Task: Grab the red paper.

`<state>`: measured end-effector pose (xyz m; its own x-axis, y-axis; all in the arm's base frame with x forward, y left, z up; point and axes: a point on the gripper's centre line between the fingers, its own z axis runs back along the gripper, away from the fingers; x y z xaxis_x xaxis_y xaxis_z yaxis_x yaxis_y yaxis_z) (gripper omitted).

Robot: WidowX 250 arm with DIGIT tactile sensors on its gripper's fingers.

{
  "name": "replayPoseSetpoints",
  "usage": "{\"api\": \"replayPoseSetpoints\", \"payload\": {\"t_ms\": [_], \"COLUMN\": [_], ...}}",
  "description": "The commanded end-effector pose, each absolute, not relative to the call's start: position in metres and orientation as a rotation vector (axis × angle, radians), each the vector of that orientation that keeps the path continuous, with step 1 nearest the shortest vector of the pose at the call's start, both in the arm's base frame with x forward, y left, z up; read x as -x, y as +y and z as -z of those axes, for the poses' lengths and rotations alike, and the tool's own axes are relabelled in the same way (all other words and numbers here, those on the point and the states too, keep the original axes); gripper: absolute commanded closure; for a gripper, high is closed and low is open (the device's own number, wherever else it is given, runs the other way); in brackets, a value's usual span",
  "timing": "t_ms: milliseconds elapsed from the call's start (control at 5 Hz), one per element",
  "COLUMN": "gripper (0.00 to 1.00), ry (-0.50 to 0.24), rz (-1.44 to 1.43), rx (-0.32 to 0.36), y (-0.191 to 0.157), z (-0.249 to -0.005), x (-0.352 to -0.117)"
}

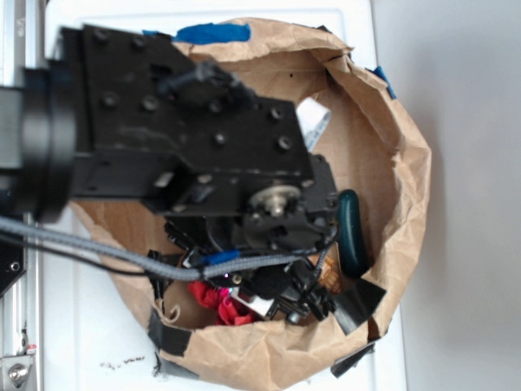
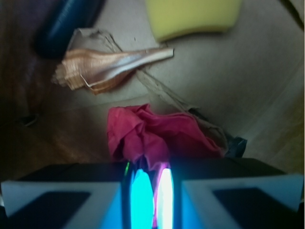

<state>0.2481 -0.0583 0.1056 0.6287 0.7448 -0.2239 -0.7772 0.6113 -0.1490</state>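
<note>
The gripper (image 2: pixel 152 191) fills the near edge of the wrist view, its 2 glowing pads almost together, clenched on a fold of the red paper (image 2: pixel 157 133). The paper lies on the bag (image 1: pixel 407 163) floor below the shell (image 2: pixel 105 67) and sponge (image 2: pixel 190 16). No writing is legible.

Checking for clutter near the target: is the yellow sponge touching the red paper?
No: in the wrist view the yellow sponge lies apart from the red paper.
</note>
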Motion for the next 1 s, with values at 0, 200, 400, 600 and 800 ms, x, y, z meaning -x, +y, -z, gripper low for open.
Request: {"api": "replayPoseSetpoints", "payload": {"t_ms": [0,200,400,600,800], "gripper": [1.00,1.00,1.00,1.00,1.00], "ry": [-0.184,-0.235,-0.159,-0.124,-0.124], "rz": [-0.798,-0.540,-0.444,-0.378,-0.397], "rx": [0.087,0.045,0.026,0.064,0.097], "y": [-0.025,-0.001,0.014,0.024,0.022], "z": [-0.158,-0.168,-0.177,-0.185,-0.185], "x": [-0.258,-0.257,-0.252,-0.241,-0.230]}}
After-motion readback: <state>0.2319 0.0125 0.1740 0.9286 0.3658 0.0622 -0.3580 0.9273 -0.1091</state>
